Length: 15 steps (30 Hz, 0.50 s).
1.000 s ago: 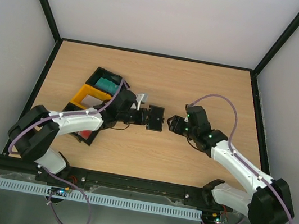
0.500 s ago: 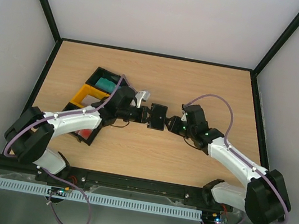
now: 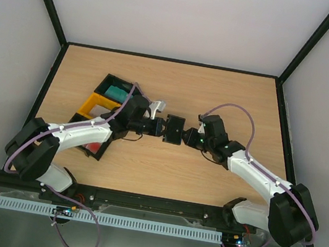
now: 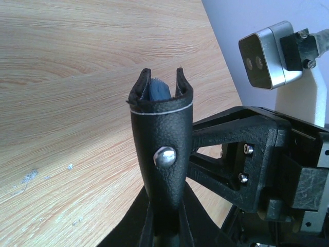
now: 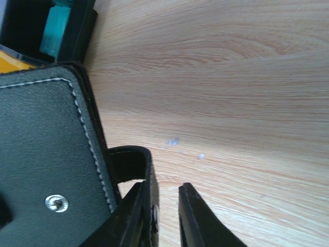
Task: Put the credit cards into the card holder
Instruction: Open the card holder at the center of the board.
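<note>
My left gripper (image 3: pixel 159 127) is shut on the black card holder (image 3: pixel 173 129) and holds it just above the table's middle. In the left wrist view the card holder (image 4: pixel 160 139) stands upright between the jaws of the left gripper (image 4: pixel 164 206), its top gaping, with a blue card edge (image 4: pixel 158 88) inside. My right gripper (image 3: pixel 189 135) is at the holder's right side. In the right wrist view the clasp strap (image 5: pixel 134 163) lies between the right gripper's (image 5: pixel 161 186) jaws, against one finger, with a gap to the other. A teal card (image 3: pixel 118 93) and a whitish card (image 3: pixel 99 111) lie in trays.
A row of open trays, black (image 3: pixel 109 82) and yellow (image 3: pixel 90 100), sits at the left under my left arm, with a red-and-white card (image 3: pixel 92 147) in the nearest one. A black rail (image 3: pixel 162 58) borders the table (image 3: pixel 219 94). The right wrist camera (image 4: pixel 264 59) shows in the left wrist view.
The right gripper has moved left up to the card holder and its jaws have narrowed around the strap. The left gripper shifted the holder slightly right, then held still.
</note>
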Available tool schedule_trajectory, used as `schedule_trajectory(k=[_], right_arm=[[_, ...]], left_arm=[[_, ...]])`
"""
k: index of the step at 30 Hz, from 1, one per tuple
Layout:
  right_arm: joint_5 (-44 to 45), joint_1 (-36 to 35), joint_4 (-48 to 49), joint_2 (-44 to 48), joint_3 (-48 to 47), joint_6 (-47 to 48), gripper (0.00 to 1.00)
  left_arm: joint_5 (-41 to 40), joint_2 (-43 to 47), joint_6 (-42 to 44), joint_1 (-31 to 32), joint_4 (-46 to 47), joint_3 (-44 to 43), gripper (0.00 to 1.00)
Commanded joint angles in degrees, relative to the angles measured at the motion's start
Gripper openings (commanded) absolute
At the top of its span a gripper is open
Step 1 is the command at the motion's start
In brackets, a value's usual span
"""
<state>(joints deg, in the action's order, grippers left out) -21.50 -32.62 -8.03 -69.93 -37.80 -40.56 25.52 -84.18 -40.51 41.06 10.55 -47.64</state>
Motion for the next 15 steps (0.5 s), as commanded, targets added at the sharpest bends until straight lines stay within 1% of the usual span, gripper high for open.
schedule_trajectory(k=[1, 2, 4, 7, 10, 11, 13, 15], right_arm=[[-3.01, 0.10, 4.26, -0.23, -0.33, 0.33, 0.12], [-3.32, 0.10, 4.36, -0.21, -0.12, 0.23, 0.06], [-3.23, 0.10, 3.85, 0.15, 0.14, 0.13, 0.02], [-2.47, 0.10, 1.42, 1.13, 0.28, 0.37, 0.02], [-1.89, 0.10, -1.81, 1.96, 0.47, 0.43, 0.02], [-2.05, 0.15, -2.97, 1.87, 0.47, 0.35, 0.02], [-3.07, 0.10, -5.19, 1.03, 0.53, 0.06, 0.02], [-4.55, 0.10, -7.11, -0.19, 0.55, 0.06, 0.02]], left_arm=[[0.78, -0.32, -0.18, -0.28, 0.97, -1.06, 0.02], [0.64, -0.41, -0.26, -0.28, 0.97, -1.05, 0.03], [0.19, -0.71, -0.42, -0.28, 0.69, -1.05, 0.04], [-1.34, -1.75, -1.32, -0.28, -0.66, -0.88, 0.17], [-2.24, -3.35, -2.20, -0.23, -1.18, 0.13, 0.36], [-2.67, -4.09, -2.73, -0.21, -1.29, 0.63, 0.40], [-3.20, -5.90, -3.73, -0.19, -1.60, 1.50, 0.47], [-3.28, -7.93, -4.62, -0.19, -1.34, 2.53, 0.51]])
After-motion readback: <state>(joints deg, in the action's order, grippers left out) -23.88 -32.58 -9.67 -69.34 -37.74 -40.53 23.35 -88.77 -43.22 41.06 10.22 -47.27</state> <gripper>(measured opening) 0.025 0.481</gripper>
